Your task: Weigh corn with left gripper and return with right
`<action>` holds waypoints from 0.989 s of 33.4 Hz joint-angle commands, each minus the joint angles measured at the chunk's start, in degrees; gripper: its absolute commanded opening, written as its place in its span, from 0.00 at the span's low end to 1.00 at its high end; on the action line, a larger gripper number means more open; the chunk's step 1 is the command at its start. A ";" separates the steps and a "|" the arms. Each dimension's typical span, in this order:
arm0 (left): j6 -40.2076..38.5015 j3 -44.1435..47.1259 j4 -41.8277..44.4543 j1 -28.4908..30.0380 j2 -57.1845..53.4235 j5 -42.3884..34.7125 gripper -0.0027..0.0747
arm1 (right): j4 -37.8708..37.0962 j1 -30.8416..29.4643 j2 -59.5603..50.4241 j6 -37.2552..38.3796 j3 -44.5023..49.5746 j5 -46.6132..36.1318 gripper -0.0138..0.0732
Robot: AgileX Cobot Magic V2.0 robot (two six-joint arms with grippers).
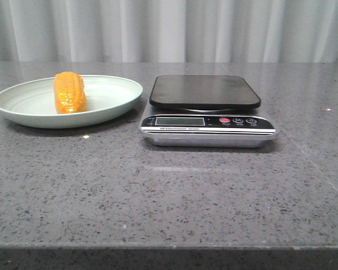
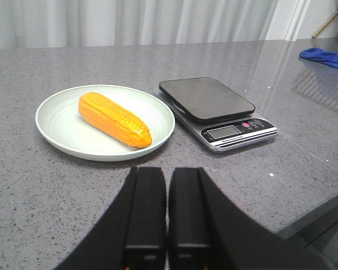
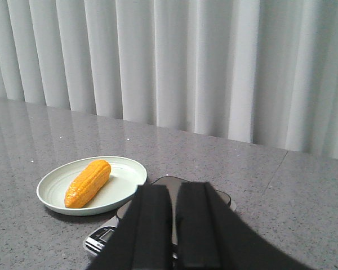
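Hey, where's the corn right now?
In the front view the corn lies on the pale green plate at the table's left, beside the empty scale.

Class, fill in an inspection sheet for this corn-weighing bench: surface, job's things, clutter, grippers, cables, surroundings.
Surface: grey speckled stone table, glossy.
Job's things: corn lying in the pale green plate; kitchen scale beside the plate, platform bare.
Clutter: blue cloth far off on the table.
Grippers: left gripper and right gripper nearly closed, holding nothing.
Cables: nothing seen.
Surroundings: white curtain behind.
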 commanded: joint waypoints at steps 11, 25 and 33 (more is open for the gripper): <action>0.04 -1.39 -0.07 0.16 -0.26 -4.50 0.21 | -1.18 -0.23 0.41 -0.63 -1.29 -4.90 0.38; 0.26 1.02 1.61 7.84 -0.26 -7.23 0.21 | -1.18 -0.23 0.41 -0.63 -1.29 -4.90 0.38; 13.42 9.99 -4.54 24.57 -0.26 -25.51 0.20 | -1.18 -0.23 0.41 -0.63 -1.29 -4.90 0.38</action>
